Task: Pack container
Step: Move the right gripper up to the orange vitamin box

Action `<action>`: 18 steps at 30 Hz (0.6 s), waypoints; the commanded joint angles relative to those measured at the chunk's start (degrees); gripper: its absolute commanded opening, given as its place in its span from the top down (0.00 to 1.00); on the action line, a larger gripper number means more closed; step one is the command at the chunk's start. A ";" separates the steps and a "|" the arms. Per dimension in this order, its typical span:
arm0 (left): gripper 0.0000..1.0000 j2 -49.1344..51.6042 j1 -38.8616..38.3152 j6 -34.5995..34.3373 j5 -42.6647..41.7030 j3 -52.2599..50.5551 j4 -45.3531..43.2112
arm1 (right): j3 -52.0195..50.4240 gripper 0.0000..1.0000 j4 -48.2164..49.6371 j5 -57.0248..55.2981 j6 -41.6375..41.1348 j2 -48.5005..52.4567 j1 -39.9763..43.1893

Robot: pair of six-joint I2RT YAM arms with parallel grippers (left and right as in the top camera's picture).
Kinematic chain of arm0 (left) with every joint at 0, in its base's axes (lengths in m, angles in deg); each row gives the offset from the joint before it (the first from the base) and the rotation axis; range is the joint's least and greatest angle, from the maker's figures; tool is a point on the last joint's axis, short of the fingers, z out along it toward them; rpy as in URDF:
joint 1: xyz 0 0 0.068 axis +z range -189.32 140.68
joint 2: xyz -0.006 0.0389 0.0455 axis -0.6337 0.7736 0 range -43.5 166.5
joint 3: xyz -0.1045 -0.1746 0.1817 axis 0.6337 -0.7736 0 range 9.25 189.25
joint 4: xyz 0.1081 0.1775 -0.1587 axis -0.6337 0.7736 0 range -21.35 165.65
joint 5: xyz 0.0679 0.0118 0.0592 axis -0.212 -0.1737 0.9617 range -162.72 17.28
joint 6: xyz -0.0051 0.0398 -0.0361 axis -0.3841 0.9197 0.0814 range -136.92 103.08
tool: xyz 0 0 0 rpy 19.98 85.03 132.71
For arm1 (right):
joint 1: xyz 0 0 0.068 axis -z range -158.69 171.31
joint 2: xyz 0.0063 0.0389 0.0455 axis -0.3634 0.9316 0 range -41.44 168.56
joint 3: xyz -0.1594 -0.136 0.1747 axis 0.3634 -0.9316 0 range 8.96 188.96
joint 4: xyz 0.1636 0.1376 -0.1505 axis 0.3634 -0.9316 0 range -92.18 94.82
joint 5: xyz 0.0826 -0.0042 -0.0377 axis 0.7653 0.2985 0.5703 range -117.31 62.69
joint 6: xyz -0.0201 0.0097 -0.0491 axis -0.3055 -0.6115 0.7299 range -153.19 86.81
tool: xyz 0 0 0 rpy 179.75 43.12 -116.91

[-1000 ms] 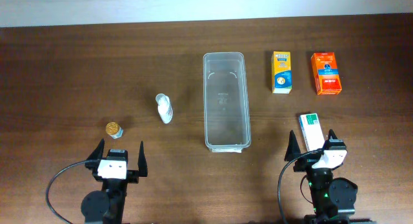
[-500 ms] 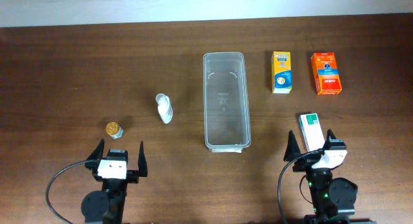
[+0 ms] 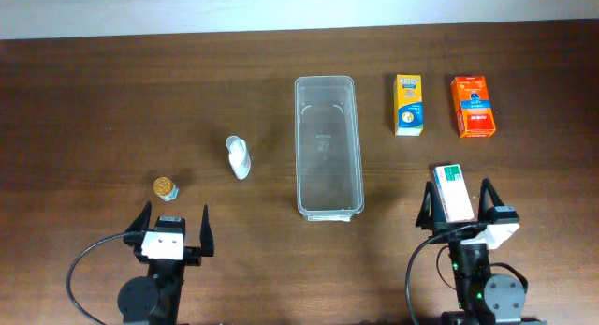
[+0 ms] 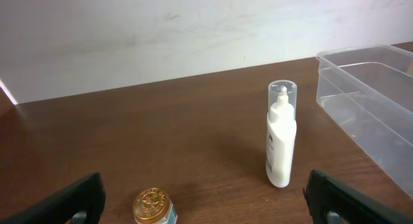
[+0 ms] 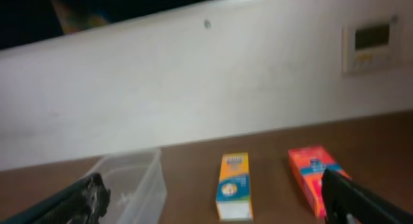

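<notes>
The clear plastic container lies lengthwise at the table's middle and looks empty. It also shows in the left wrist view and in the right wrist view. A white bottle and a small gold-lidded jar stand left of it. A yellow box, an orange box and a white-green box lie right of it. My left gripper is open and empty near the front edge. My right gripper is open, its fingers flanking the white-green box from above.
A pale wall with a small panel rises behind the table's far edge. Bare dark wood lies at the far left.
My right gripper has risen and tilted up, and its fingers still flank the white-green box in the overhead view. The left arm and the objects have not moved.
</notes>
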 commanded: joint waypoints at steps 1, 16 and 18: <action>0.01 -0.33 0.28 0.92 -0.22 -0.79 0.02 | 4.37 0.01 1.05 -2.14 2.54 0.07 -0.26; 0.01 -0.33 0.28 0.94 -0.22 -0.79 0.02 | 55.54 0.02 -31.06 -14.47 17.84 45.77 -0.17; 0.00 -0.33 0.28 0.94 -0.22 -0.79 0.02 | 65.13 0.02 -40.04 -15.26 17.86 53.29 -0.07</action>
